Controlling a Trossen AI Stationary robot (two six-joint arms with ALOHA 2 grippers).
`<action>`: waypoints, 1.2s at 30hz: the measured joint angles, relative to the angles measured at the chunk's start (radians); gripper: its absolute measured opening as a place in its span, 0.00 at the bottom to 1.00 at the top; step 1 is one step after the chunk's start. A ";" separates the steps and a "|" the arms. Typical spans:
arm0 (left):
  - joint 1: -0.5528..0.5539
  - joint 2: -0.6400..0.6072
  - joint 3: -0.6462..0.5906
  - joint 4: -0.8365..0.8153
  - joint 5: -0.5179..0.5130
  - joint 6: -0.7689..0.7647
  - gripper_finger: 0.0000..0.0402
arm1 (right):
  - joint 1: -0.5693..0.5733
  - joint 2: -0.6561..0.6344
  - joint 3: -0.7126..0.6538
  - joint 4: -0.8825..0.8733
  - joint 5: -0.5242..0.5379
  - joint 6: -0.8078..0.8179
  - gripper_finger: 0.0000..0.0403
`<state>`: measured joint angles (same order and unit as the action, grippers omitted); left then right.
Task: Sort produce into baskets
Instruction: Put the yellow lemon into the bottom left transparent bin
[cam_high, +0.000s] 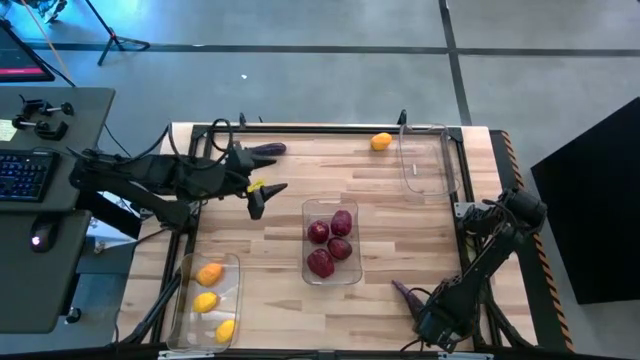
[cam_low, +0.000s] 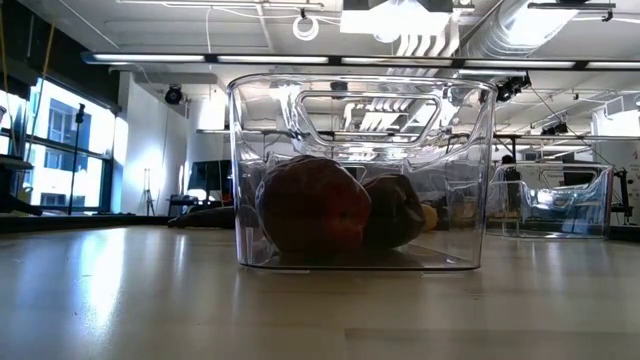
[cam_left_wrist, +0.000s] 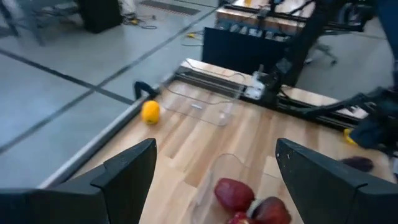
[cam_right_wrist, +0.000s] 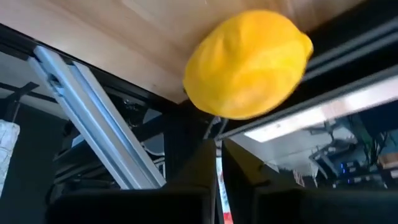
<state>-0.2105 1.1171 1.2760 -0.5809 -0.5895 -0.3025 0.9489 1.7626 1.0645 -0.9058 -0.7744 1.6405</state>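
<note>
Ceiling strip lights (cam_low: 300, 60) and windows (cam_low: 45, 150) at 9 o'clock light the room evenly. Glare streaks the clear bin (cam_low: 360, 170). The left wrist view is motion-blurred; shadows are soft.

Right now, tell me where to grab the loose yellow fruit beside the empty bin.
Grip the yellow fruit across its round middle, coming straight down from above. It lies alone, apart from the empty bin, so the fingers should fit on either side.

1. A light wooden table (cam_high: 280, 300) with a black metal frame stands on a grey floor (cam_high: 300, 60).
2. A dark desk (cam_high: 50, 200) sits beside the table's left side.
3. On the desk lie a keyboard (cam_high: 25, 172) with blue-lit keys and a computer mouse (cam_high: 38, 237).
</note>
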 joint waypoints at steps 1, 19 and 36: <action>0.009 -0.013 -0.039 0.037 0.024 -0.002 0.78 | 0.000 0.000 0.000 -0.005 -0.010 0.008 0.05; 0.019 -0.084 -0.329 0.482 0.131 -0.188 0.78 | 0.026 0.101 0.000 -0.038 -0.007 -0.024 0.00; 0.019 -0.083 -0.329 0.475 0.125 -0.218 0.78 | -0.200 0.101 0.002 -0.269 0.312 -0.356 0.00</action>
<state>-0.1917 1.0338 0.9470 -0.1064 -0.4643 -0.5206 0.7494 1.8637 1.0661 -1.1751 -0.4620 1.2848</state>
